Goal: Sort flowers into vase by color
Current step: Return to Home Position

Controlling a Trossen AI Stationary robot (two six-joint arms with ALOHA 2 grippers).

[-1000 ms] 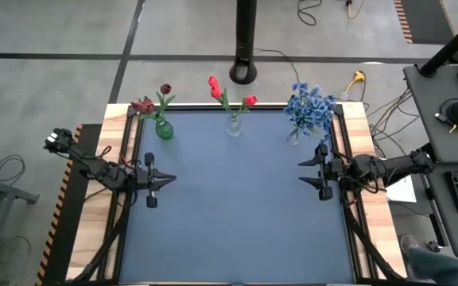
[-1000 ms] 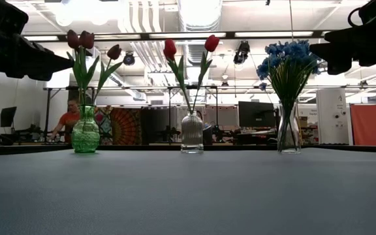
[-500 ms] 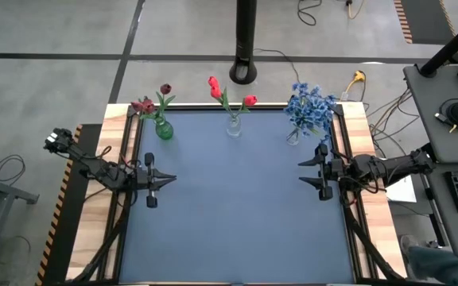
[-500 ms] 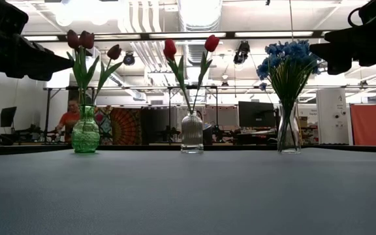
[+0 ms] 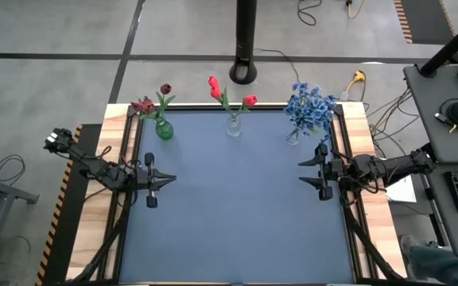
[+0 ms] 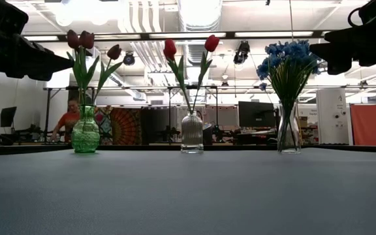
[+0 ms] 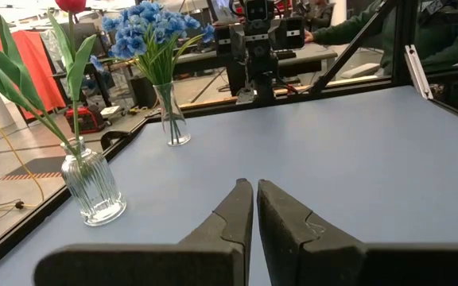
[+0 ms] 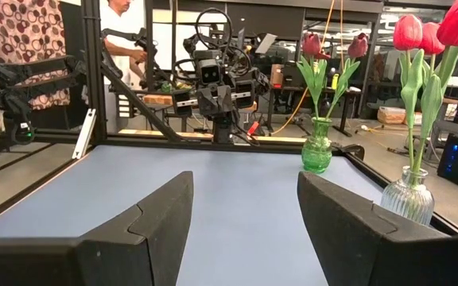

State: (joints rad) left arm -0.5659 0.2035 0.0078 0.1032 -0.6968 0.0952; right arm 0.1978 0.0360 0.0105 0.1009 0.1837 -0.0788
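Three vases stand in a row along the table's far edge. A green vase (image 5: 164, 129) at the far left holds dark maroon blooms (image 6: 83, 42). A clear ribbed vase (image 5: 234, 127) in the middle holds red tulip buds (image 6: 189, 46). A tall clear vase (image 6: 288, 134) at the far right holds a bunch of blue blossoms (image 5: 309, 107). My left gripper (image 5: 171, 180) is shut and empty at the table's left edge. My right gripper (image 5: 302, 174) is open and empty at the right edge. Both point toward the table's middle.
The blue table top (image 5: 237, 206) lies bare between the two grippers and toward the near edge. A black post base (image 5: 245, 71) stands on the floor beyond the far edge. A person (image 6: 67, 121) shows in the room behind the table.
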